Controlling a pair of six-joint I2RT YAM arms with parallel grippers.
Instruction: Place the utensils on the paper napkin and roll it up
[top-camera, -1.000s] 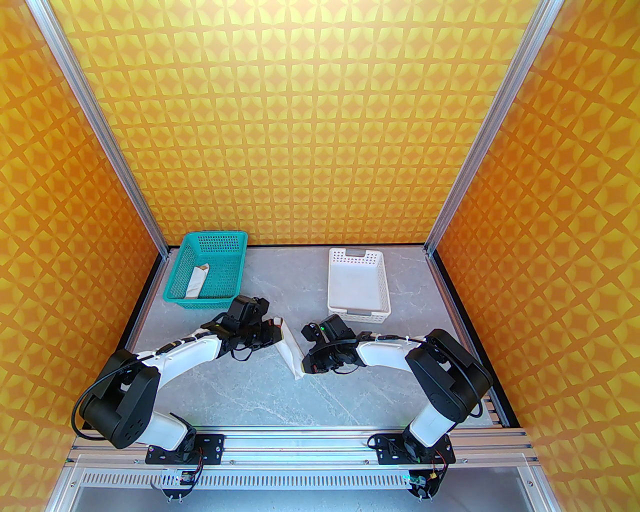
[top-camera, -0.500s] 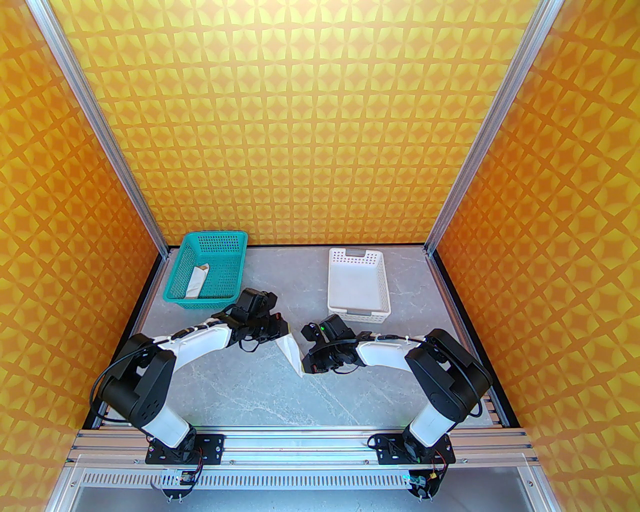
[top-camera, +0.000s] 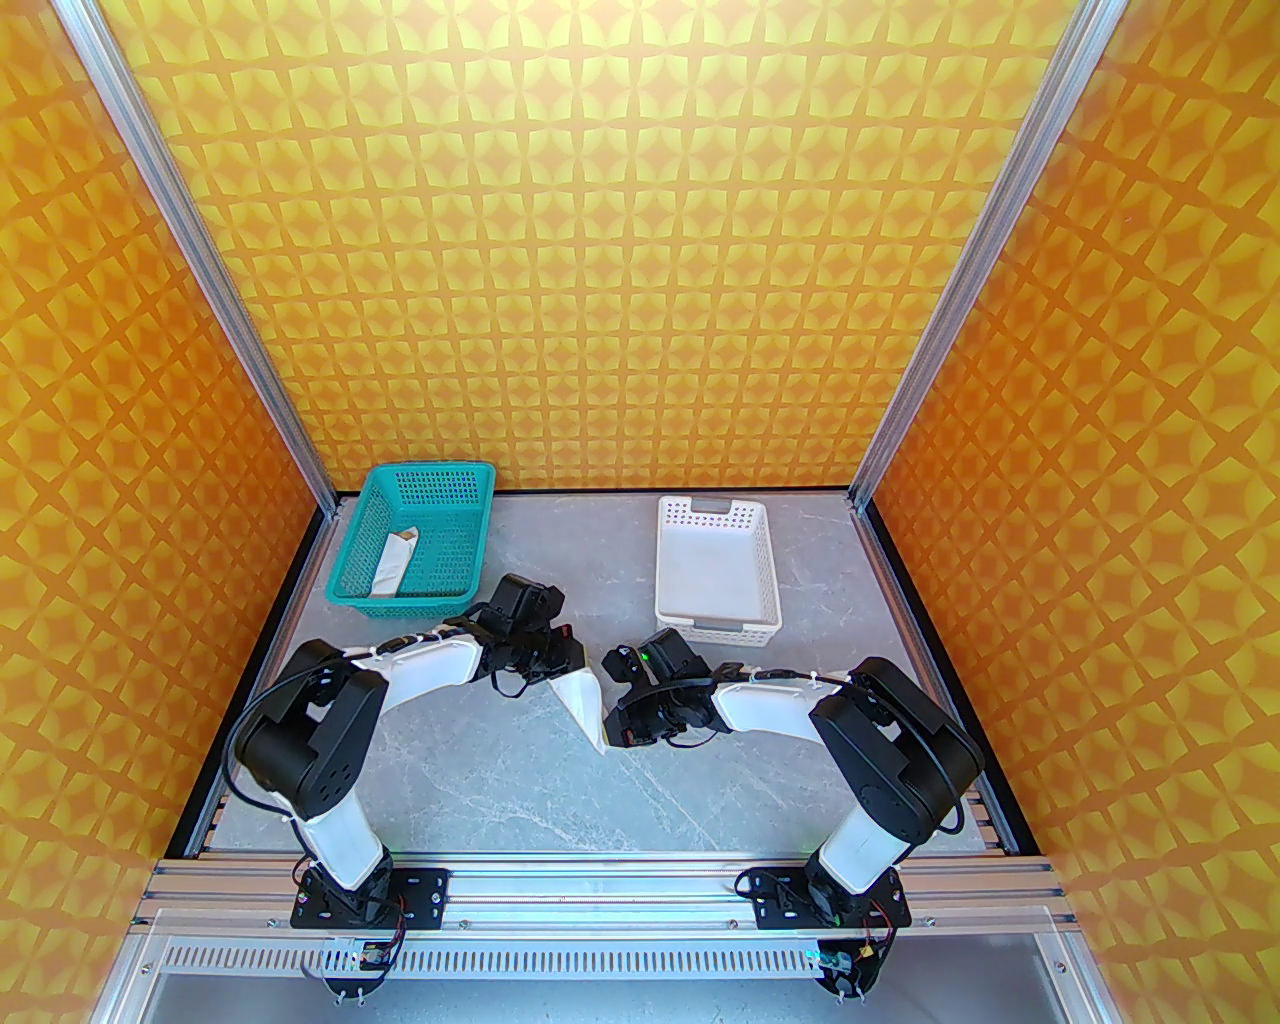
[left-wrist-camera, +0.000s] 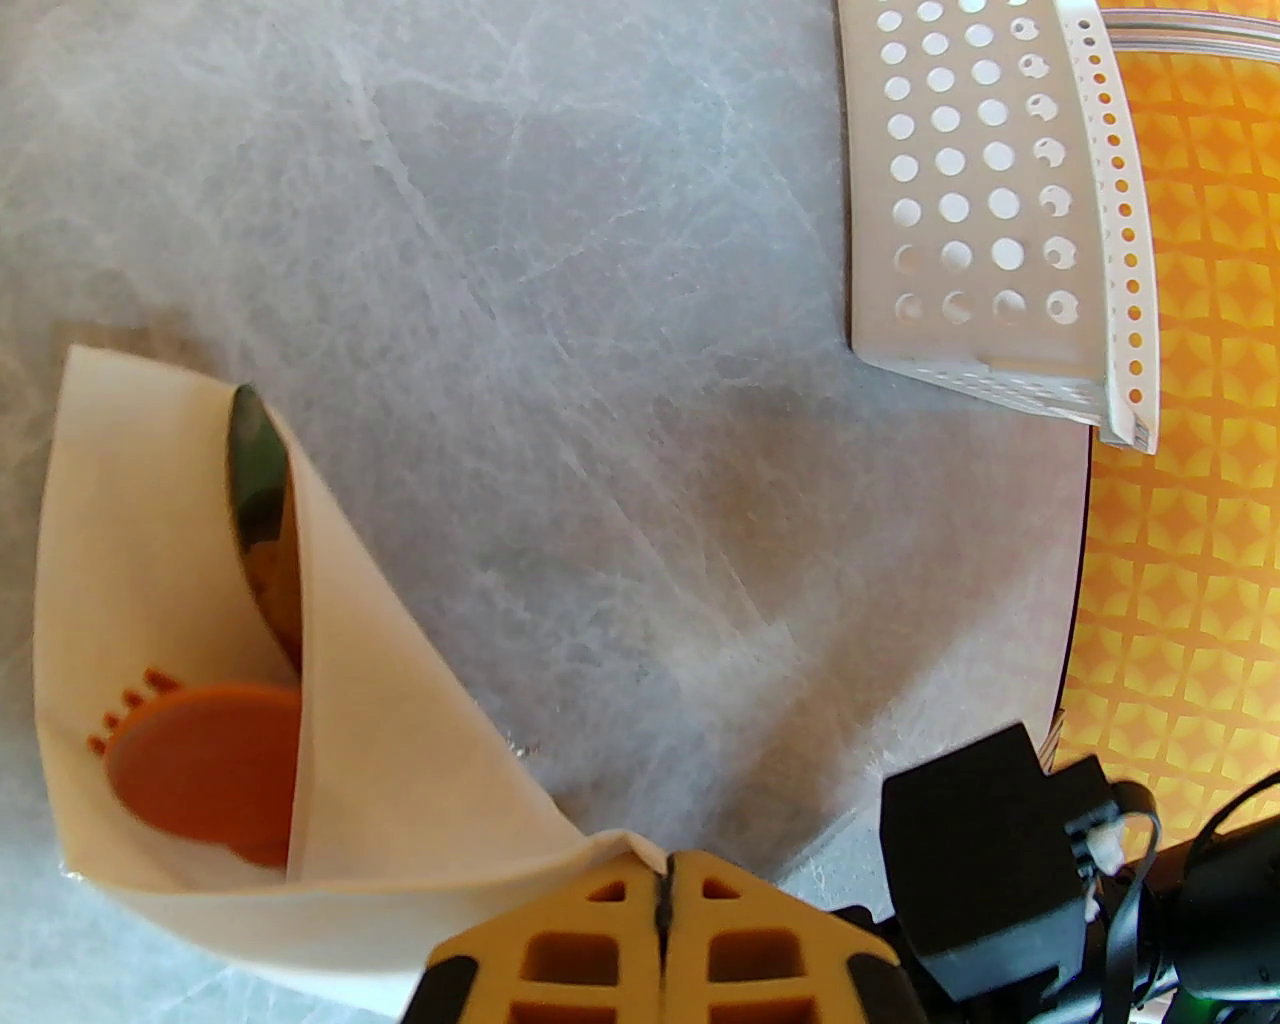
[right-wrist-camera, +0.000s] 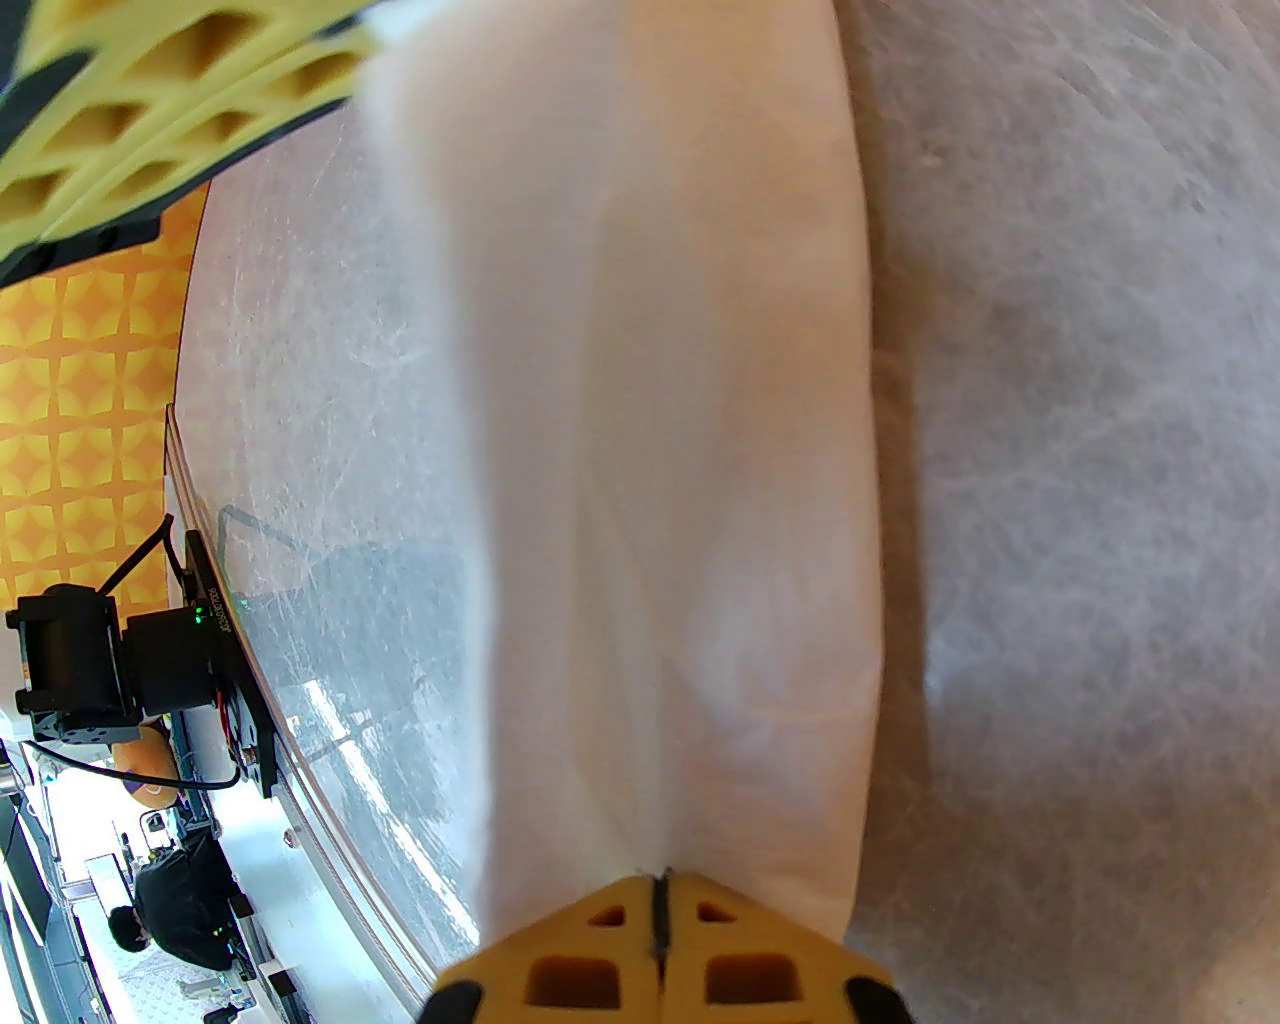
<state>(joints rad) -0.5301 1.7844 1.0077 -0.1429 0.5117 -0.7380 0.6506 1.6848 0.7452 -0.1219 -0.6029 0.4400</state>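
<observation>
Since a second ago the left arm has swung rightward at its shoulder, carrying the left gripper (top-camera: 566, 656) and its pinched edge of the paper napkin (top-camera: 583, 700) a little to the right, while the right gripper (top-camera: 612, 735) has stayed put at the sheet's near end. Both pairs of jaws are pressed shut on the paper. From the left wrist, the napkin arches as a loose fold over the utensils (left-wrist-camera: 200, 790). The spoon (left-wrist-camera: 230, 750), the fork (left-wrist-camera: 130, 700) with its tines peeking out beside it, and the knife (left-wrist-camera: 255, 470) farther in all lie on the lower layer on the table (top-camera: 480, 790). Loading looks done and the first wrap is underway. What remains, I judge, is turning the fold fully over and tightening it into a closed roll.
</observation>
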